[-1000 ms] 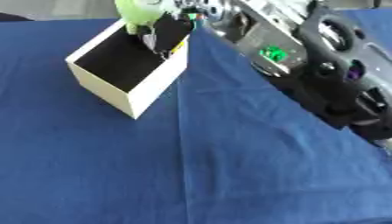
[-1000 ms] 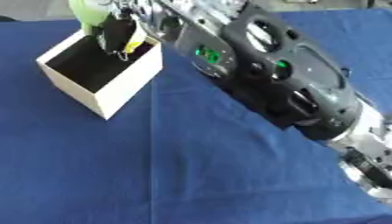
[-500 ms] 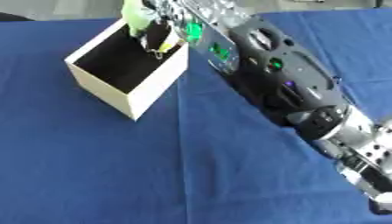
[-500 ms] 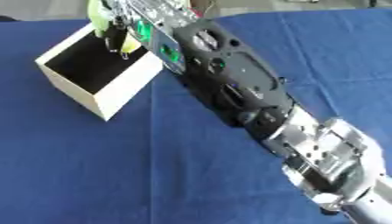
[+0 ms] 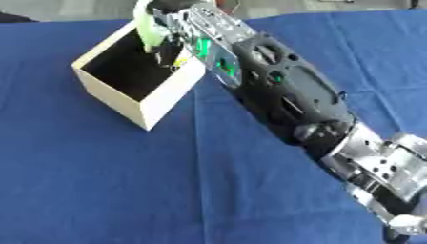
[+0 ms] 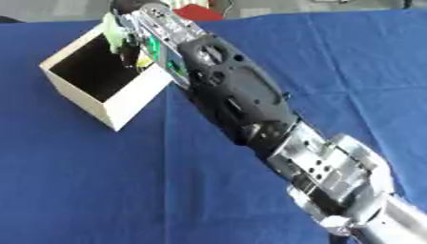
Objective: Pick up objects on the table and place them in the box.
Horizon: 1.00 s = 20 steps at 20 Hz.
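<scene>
An open cream box (image 5: 160,106) with a dark inside stands on the blue cloth at the upper left. My right arm runs from the lower right corner up to it. My right hand (image 5: 177,18) is over the box's far rim, mostly hidden behind the forearm. It is nearly wide open at a light green object (image 5: 149,30), which hangs just inside the box's far edge. Dark fingers (image 5: 163,58) reach down into the box. The box's floor is too dark to make out. My left hand shows in neither view.
The blue cloth (image 5: 92,181) covers the whole table. A small red thing (image 6: 197,11) lies beyond the table's far edge. The bulky forearm (image 6: 238,102) hides the cloth right of the box.
My right arm has stretched out further, so that more of the forearm and elbow fills the view. The green object has come down a little toward the box's opening. The box has stayed put.
</scene>
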Each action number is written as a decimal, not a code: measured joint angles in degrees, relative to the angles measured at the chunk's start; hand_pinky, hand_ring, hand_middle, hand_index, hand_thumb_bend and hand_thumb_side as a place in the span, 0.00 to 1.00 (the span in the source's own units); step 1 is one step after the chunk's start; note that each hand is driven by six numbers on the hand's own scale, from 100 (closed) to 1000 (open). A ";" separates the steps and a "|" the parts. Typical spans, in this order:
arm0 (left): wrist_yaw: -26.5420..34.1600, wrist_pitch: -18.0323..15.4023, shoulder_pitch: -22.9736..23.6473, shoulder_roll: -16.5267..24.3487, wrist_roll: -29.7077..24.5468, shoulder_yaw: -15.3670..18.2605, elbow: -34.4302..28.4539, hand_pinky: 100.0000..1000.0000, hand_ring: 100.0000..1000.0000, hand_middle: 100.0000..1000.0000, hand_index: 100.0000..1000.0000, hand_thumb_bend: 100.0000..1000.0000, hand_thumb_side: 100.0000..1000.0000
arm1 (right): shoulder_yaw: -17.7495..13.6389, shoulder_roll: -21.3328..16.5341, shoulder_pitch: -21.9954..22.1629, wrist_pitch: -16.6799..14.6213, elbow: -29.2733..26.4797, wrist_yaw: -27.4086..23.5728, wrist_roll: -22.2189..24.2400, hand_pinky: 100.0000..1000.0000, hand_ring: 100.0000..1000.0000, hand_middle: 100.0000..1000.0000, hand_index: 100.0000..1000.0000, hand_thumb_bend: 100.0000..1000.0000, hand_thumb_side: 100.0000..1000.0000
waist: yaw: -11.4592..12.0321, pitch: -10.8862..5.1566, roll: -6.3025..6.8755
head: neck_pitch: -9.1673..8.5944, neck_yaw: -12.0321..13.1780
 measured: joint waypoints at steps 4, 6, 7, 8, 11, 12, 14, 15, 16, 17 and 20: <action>0.06 0.09 0.00 -0.01 -0.07 0.00 0.00 0.43 0.56 0.64 0.85 0.27 0.67 | -0.37 -0.01 -0.65 -0.18 -0.79 5.35 1.10 0.92 0.94 0.88 0.98 0.12 0.80 | -0.03 0.00 -0.01 | 0.00 0.10; 0.17 0.13 0.00 -0.01 -0.11 0.00 0.00 0.43 0.56 0.64 0.85 0.27 0.67 | -0.61 -0.01 -0.70 -0.20 -1.02 8.49 1.63 0.92 0.94 0.88 0.98 0.17 0.82 | -0.05 0.00 -0.01 | 0.00 0.15; 0.20 0.13 0.00 -0.02 -0.12 0.00 0.00 0.43 0.56 0.64 0.85 0.27 0.67 | -0.77 -0.01 -0.70 -0.35 -1.03 10.10 1.90 0.92 0.94 0.88 0.98 0.18 0.82 | -0.06 0.00 -0.01 | 0.00 0.18; 0.22 0.14 0.00 -0.02 -0.12 0.00 0.00 0.43 0.56 0.64 0.85 0.27 0.67 | -0.93 -0.01 -0.70 -0.60 -1.03 11.45 2.15 0.92 0.94 0.88 0.99 0.19 0.82 | -0.07 0.00 0.00 | 0.00 0.19; 0.24 0.18 0.01 -0.02 -0.15 0.00 0.00 0.43 0.56 0.63 0.85 0.27 0.67 | -1.50 0.00 -0.70 -1.42 -1.02 14.35 2.86 0.92 0.94 0.88 0.99 0.19 0.84 | -0.07 0.00 0.10 | 0.01 0.21; 0.25 0.21 0.01 -0.02 -0.17 0.00 0.00 0.43 0.56 0.63 0.85 0.27 0.67 | -1.65 0.00 -0.70 -1.68 -1.02 14.78 3.08 0.92 0.94 0.88 0.99 0.19 0.85 | -0.07 0.00 0.12 | 0.01 0.22; 0.25 0.23 0.01 -0.02 -0.18 0.00 0.00 0.43 0.56 0.63 0.85 0.27 0.66 | -1.77 0.00 -0.70 -2.20 -1.01 15.27 3.55 0.93 0.95 0.89 1.00 0.19 0.90 | -0.09 -0.01 0.12 | 0.01 0.26; 0.25 0.23 0.01 -0.02 -0.17 0.00 0.00 0.43 0.56 0.63 0.85 0.26 0.65 | -1.77 0.00 -0.70 -2.49 -1.01 15.44 3.83 0.93 0.95 0.89 1.00 0.17 0.85 | -0.10 -0.01 0.12 | 0.02 0.28; 0.26 0.24 0.01 -0.03 -0.17 0.00 0.00 0.43 0.56 0.63 0.85 0.26 0.65 | -1.76 0.00 -0.69 -2.84 -1.01 15.48 4.17 0.93 0.95 0.89 1.00 0.17 0.84 | -0.10 -0.01 0.12 | 0.02 0.29; 0.26 0.26 0.01 -0.03 -0.16 0.00 0.00 0.43 0.56 0.63 0.85 0.26 0.65 | -1.76 0.00 -0.69 -3.17 -1.01 15.46 4.51 0.93 0.94 0.89 1.00 0.15 0.82 | -0.10 -0.01 0.11 | 0.02 0.31; 0.28 0.37 0.01 -0.03 -0.06 0.00 0.00 0.43 0.56 0.63 0.85 0.27 0.65 | -1.75 0.00 -0.67 -3.69 -1.04 14.42 5.28 0.93 0.93 0.88 1.00 0.12 0.82 | -0.07 -0.03 0.11 | 0.02 0.40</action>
